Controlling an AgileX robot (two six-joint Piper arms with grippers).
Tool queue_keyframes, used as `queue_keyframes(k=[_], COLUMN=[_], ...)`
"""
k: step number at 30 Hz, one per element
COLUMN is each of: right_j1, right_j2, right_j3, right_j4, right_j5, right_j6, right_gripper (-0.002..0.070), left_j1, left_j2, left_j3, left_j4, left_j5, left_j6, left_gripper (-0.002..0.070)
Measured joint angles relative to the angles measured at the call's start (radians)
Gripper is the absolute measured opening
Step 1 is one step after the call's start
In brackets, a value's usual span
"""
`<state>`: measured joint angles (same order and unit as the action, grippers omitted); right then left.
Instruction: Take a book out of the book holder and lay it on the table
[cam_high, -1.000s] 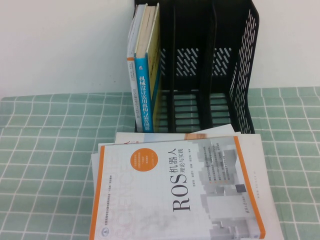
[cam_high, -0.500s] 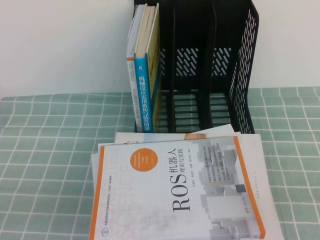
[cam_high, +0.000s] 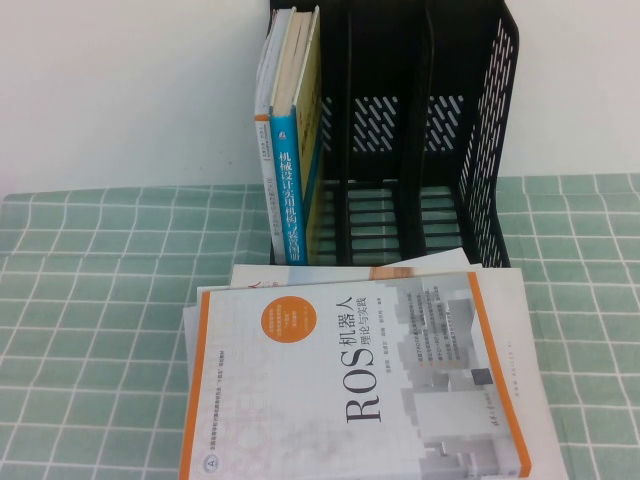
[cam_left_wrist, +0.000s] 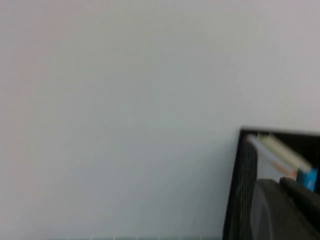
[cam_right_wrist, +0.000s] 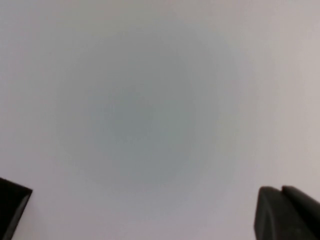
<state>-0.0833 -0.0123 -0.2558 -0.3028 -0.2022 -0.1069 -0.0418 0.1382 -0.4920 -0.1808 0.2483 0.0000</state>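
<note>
The book, with a teal-blue spine and yellow-green cover, stands upright in the leftmost slot of the black book holder at the back of the table. Neither gripper shows in the high view. In the left wrist view a dark part of my left gripper sits close by the holder's side wall, with the book's blue spine just behind it. In the right wrist view a dark part of my right gripper faces a plain white wall.
A thin white book stands left of the teal one in the same slot. The white-and-orange ROS book lies flat in front of the holder on top of another white book. The holder's other slots hold nothing.
</note>
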Motion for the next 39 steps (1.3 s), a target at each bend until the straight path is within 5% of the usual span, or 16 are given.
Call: queue_keyframes(k=[8,13,19,27,32,39], right_j1=[0.000,0.000,0.013,0.028,0.163,0.467], right_j2=[0.207,0.429,0.736,1.093,1.207,1.331], right_j3=[-0.003,-0.003,-0.003,-0.067,-0.137,-0.314], right_j4=[-0.046,-0.048,-0.208,-0.463,-0.508,-0.456], right_j5=[0.202,0.176,-0.257,-0.706,-0.750,-0.604], right_j6=[0.175,0.181,0.198,0.426,0.439,0.383], right_gripper=[-0.0002,-0.0002,-0.0002,-0.0002,-0.0002,-0.0002], left_j1=[0.000,-0.029,-0.095,-0.290,-0.339,-0.339], left_j2=[0.219,0.355,0.587,0.846,1.002,1.202], left_j3=[-0.024,-0.041,-0.105,-0.265,-0.338,-0.436], left_j4=[0.052,-0.127,-0.386,-0.716,-0.886,-0.921], left_j5=[0.095,0.091,0.077,-0.001,-0.094,-0.104], left_j6=[0.021,0.026,0.231,0.572,0.601,0.624], left_gripper=[-0.0002,-0.0003,-0.0003,-0.0002,-0.0003,-0.0002])
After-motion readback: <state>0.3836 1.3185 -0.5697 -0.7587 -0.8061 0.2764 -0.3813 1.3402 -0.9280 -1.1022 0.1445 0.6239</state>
